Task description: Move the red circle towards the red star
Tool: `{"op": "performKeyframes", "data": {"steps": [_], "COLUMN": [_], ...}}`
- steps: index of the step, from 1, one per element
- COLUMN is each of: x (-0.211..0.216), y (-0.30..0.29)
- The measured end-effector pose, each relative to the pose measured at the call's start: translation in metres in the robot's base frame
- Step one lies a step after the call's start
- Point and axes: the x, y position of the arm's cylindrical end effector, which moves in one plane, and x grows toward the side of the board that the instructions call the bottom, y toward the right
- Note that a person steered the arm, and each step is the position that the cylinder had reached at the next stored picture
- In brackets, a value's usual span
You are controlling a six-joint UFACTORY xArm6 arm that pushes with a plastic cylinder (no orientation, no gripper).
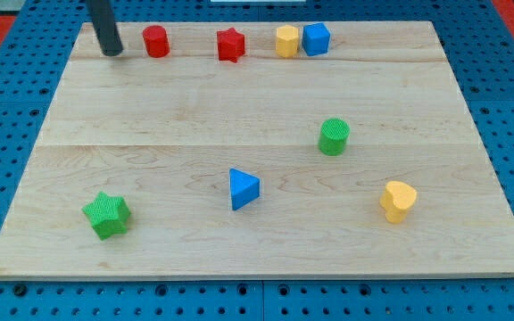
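Note:
The red circle (156, 41) stands near the view's top left of the wooden board (257, 223). The red star (230, 45) stands a short way to its right, on the same row, with a gap between them. My tip (111, 52) rests on the board just left of the red circle, a small gap apart from it. The dark rod rises from the tip out of the view's top.
A yellow block (286, 41) and a blue block (316, 38) touch each other right of the red star. A green circle (334, 136), a blue triangle (244, 189), a yellow heart (398, 201) and a green star (107, 215) lie lower down.

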Motion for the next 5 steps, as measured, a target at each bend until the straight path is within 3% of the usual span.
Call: {"op": "performKeyframes", "data": {"steps": [1, 4, 5], "x": [-0.026, 0.007, -0.006], "y": [0.015, 0.046, 0.052]}}
